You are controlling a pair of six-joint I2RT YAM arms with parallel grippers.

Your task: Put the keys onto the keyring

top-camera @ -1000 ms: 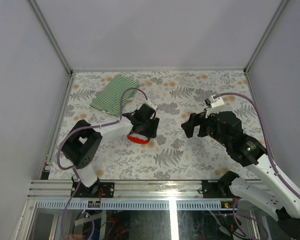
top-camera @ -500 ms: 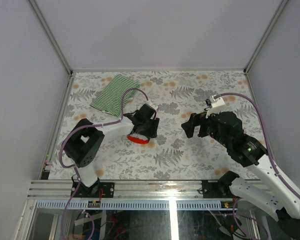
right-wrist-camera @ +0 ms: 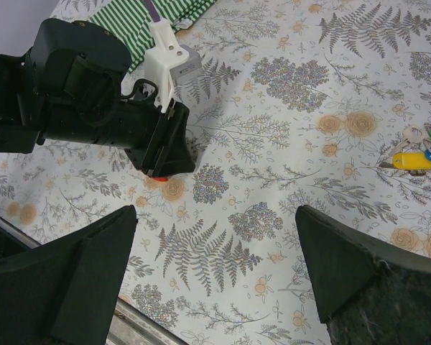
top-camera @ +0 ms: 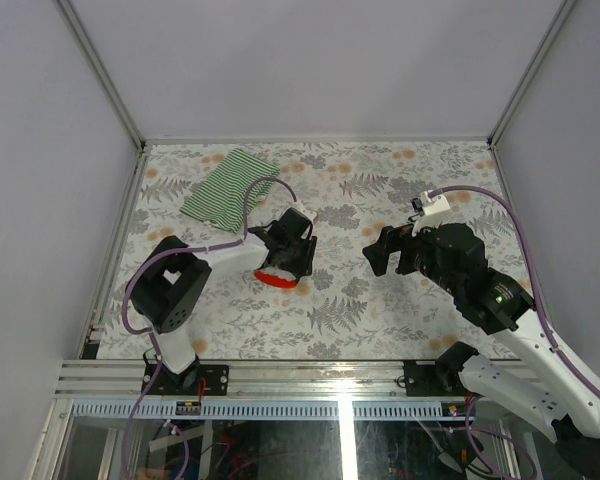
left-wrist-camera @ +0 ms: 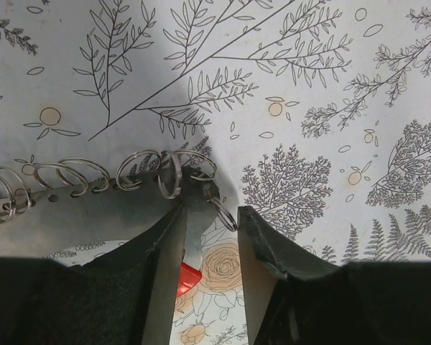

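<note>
The keyring shows in the left wrist view as a grey metal strip point(left-wrist-camera: 93, 198) carrying several wire rings, with a red piece point(left-wrist-camera: 189, 277) under it. My left gripper point(left-wrist-camera: 210, 215) is low over the strip's right end with its jaws a little apart. One small ring point(left-wrist-camera: 226, 214) lies between the fingertips. In the top view the left gripper point(top-camera: 285, 262) stands over the red piece point(top-camera: 276, 278). The keys point(right-wrist-camera: 422, 147), with yellow and green tags, lie at the right edge of the right wrist view. My right gripper point(right-wrist-camera: 215, 215) is wide open and empty, held above the table.
A green-and-white striped cloth point(top-camera: 225, 185) lies at the far left of the flower-patterned table point(top-camera: 380, 310). The right gripper point(top-camera: 377, 250) faces the left arm across the middle. Walls close in the table's left, far and right sides.
The left arm has shifted very slightly over the keyring. The right arm has not moved.
</note>
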